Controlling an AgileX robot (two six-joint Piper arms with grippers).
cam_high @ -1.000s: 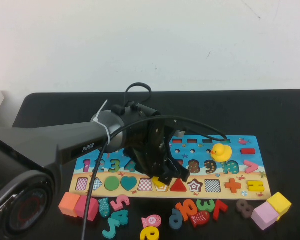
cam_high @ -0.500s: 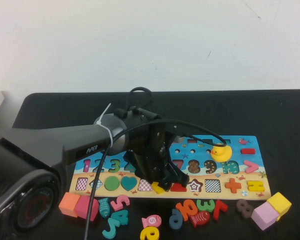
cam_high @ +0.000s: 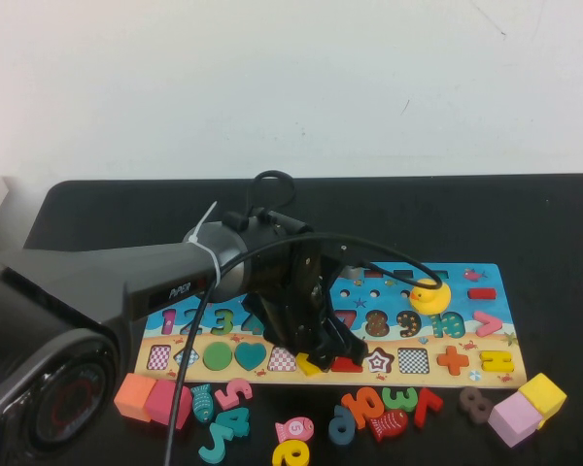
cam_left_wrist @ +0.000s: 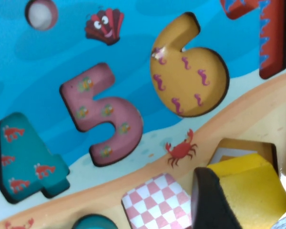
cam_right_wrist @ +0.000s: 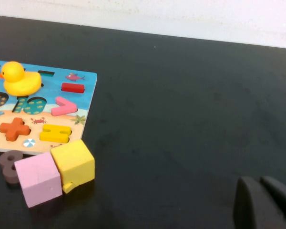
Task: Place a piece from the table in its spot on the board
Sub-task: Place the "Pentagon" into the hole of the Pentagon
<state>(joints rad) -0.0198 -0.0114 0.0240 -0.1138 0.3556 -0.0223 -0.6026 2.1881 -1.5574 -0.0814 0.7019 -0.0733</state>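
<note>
The puzzle board [cam_high: 466, 291] lies on the black table, with numbers and shapes set in it. My left gripper [cam_high: 323, 354] is down over the board's front row, shut on a yellow pentagon piece [cam_high: 309, 365]. In the left wrist view the yellow piece [cam_left_wrist: 252, 188] sits tilted over its pentagon slot [cam_left_wrist: 238, 150], right of the checkered square [cam_left_wrist: 155, 202], with one black finger [cam_left_wrist: 212, 200] against its side. My right gripper [cam_right_wrist: 264, 200] is shut and empty, above bare table off the board's right end; it is out of the high view.
A yellow duck [cam_high: 429, 293] stands on the board's right part. Loose numbers and fish [cam_high: 379, 408] lie along the board's front edge. Pink and yellow cubes [cam_high: 530, 408] are at the front right, orange and pink blocks [cam_high: 151, 398] at the front left.
My left gripper is still in about the same place with the yellow piece, over the board's front row. It has barely moved in the last half second.
</note>
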